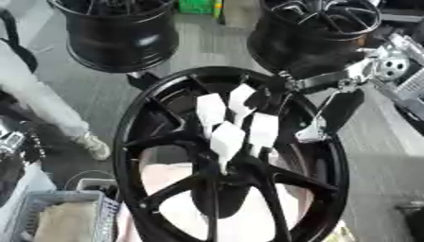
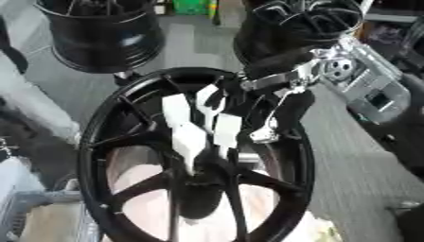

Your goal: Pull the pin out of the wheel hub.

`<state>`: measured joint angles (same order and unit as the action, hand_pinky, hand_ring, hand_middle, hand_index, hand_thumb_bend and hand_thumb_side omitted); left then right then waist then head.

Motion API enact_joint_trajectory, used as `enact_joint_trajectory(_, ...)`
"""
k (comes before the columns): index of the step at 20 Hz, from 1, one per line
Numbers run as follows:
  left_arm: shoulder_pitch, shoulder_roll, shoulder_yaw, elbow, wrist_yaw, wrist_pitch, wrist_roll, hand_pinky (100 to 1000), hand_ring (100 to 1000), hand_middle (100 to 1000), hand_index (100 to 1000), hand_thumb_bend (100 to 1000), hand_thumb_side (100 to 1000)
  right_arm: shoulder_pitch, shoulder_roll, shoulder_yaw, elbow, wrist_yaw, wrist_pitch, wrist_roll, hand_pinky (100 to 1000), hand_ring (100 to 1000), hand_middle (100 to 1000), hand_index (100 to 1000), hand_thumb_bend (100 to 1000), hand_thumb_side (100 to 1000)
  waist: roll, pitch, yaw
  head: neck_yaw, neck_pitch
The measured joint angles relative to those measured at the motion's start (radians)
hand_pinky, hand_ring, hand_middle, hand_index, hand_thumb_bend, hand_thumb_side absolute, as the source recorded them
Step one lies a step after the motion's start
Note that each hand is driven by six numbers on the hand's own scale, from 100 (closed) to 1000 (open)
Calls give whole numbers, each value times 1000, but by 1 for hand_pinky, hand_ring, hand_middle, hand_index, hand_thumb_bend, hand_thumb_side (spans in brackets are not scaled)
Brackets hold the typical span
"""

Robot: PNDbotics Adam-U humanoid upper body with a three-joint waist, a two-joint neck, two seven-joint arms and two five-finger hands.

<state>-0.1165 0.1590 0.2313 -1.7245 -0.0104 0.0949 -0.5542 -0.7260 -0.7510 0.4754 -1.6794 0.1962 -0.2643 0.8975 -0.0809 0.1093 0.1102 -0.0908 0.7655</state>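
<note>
At the upper right, right hand (image 1: 236, 124) over wheel hub (image 1: 222, 177).

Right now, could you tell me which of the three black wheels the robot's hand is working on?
The big wheel nearest the camera, seen face-on with its spokes showing. The right hand reaches over its upper right part; the two wheels behind are untouched.

Big black wheel hub (image 1: 165, 142) fills the middle, lying flat and facing up at the camera, its rim a dark ring from twelve o'clock round to the bottom edge. Thin black spokes fan out from the centre, pale cloth showing through the gaps at six o'clock. Over the centre, white finger-like pieces cover the spot, so the pin itself can't be made out; a thin pale point (image 1: 222, 166) hangs just below them toward six o'clock
</note>
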Motion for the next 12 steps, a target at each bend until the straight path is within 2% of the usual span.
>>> enact_joint_trajectory(12, 0, 0, 0, 0, 0, -1, -1, 700, 725, 658, 761, 100, 854, 0, 19, 1, 46, 18, 14, 5, 750, 827, 861, 985, 251, 499, 4, 2, 0, -1, 0)
